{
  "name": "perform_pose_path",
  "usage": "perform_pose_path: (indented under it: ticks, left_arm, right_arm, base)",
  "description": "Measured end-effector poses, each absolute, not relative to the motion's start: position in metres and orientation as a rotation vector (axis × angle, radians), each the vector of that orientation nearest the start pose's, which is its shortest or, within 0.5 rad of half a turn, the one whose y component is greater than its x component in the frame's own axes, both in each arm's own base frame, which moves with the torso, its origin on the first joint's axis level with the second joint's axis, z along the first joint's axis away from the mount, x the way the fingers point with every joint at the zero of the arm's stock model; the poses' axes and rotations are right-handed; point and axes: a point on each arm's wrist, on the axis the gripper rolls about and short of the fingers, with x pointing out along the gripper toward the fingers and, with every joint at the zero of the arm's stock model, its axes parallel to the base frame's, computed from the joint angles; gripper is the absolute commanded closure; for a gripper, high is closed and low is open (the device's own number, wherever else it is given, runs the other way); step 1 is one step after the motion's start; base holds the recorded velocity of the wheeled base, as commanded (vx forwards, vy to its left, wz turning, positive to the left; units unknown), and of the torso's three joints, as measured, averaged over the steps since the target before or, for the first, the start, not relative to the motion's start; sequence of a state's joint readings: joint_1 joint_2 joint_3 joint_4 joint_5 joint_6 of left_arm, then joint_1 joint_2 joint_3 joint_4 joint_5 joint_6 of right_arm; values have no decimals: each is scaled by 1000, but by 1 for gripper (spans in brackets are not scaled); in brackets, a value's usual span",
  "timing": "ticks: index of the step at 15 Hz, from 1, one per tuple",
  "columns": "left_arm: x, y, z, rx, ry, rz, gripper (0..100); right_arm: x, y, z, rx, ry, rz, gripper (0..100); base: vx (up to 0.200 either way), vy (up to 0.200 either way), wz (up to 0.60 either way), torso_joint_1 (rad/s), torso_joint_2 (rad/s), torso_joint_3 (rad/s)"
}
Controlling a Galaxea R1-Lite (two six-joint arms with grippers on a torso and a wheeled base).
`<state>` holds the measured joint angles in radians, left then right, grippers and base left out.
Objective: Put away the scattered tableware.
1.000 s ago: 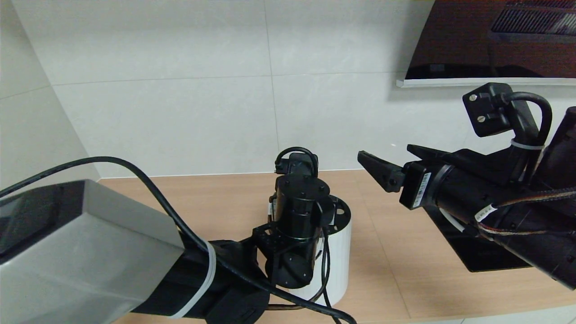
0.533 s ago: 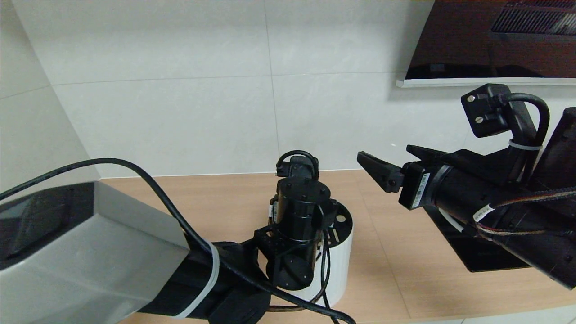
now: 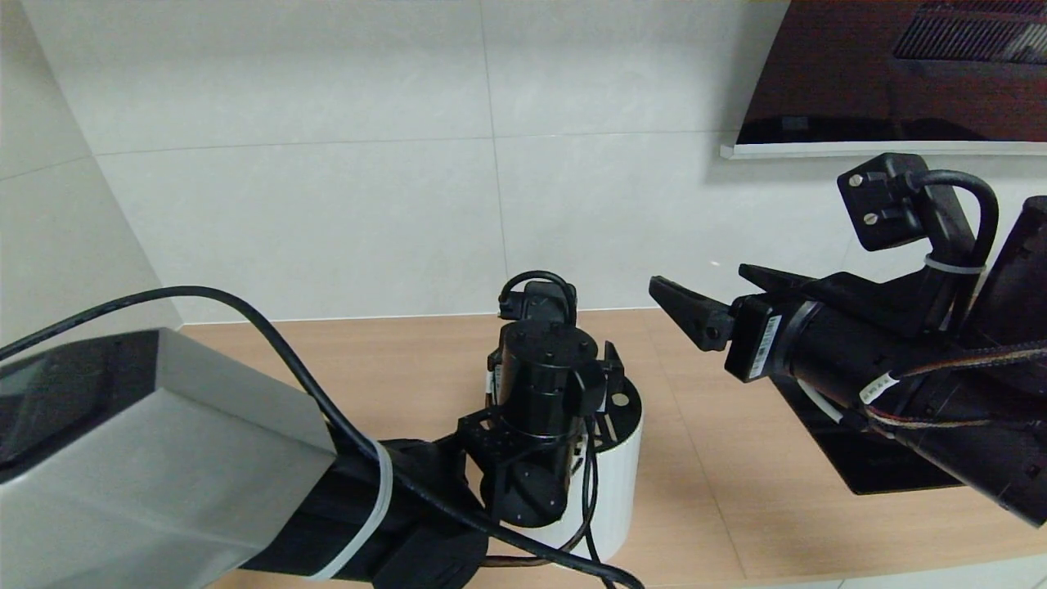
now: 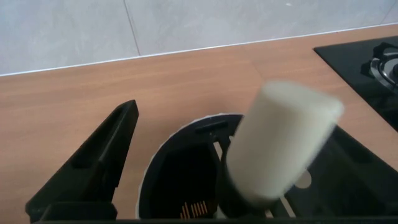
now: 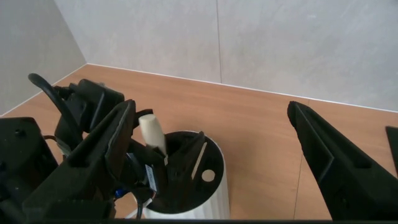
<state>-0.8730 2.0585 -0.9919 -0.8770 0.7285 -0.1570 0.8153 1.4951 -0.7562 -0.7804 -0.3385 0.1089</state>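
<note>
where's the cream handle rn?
The cream handle stands in the white holder mid-counter, between the left end effector's open fingers, left of the cooktop.

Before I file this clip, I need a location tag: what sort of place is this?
Most likely a kitchen: a black cooktop set into the wooden counter, a dark range hood above it, and a tiled wall behind.

No text can be read here. A white barcode label (image 3: 767, 338) sits on the right arm (image 3: 851, 352), but its print is too small to make out. Just behind it a white tag (image 3: 882, 383) wraps the wiring (image 3: 932, 420), markings unreadable. A white sticker (image 3: 492, 380) peeks from the left wrist (image 3: 540, 376), illegible too.
</note>
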Motion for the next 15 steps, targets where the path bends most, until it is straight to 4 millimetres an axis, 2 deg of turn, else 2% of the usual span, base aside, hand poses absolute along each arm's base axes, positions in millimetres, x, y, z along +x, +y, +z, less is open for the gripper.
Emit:
perform_pose_path:
  ticks: [3,5,8,10,13,15]
  left_arm:
    - [252,-273,158,-90,100,-164,0]
    - [243,-253,185,-141,63,-226,0]
    - [230,-205,223,-205,-7,-320,0]
    - [224,-172,239,-226,-51,-326,0]
    - [217,-115,249,-236,-105,-206,0]
    - [201,-77,244,-226,-115,-119,0]
  right_arm:
    - [184,181,243,132,-13,471,0]
    - [184,179,244,133,-16,466,0]
    - [189,172,245,135,-23,462,0]
    - [190,166,248,138,-31,445,0]
    - [186,144,253,148,-55,390,0]
    - [174,120,251,130,-70,346,0]
  base:
    - [0,0,0,0,0,0]
    - [0,0,0,0,0,0]
    - [0,0,0,0,0,0]
    - [0,0,0,0,0,0]
    - [0,0,0,0,0,0]
    - [0,0,0,0,0,0]
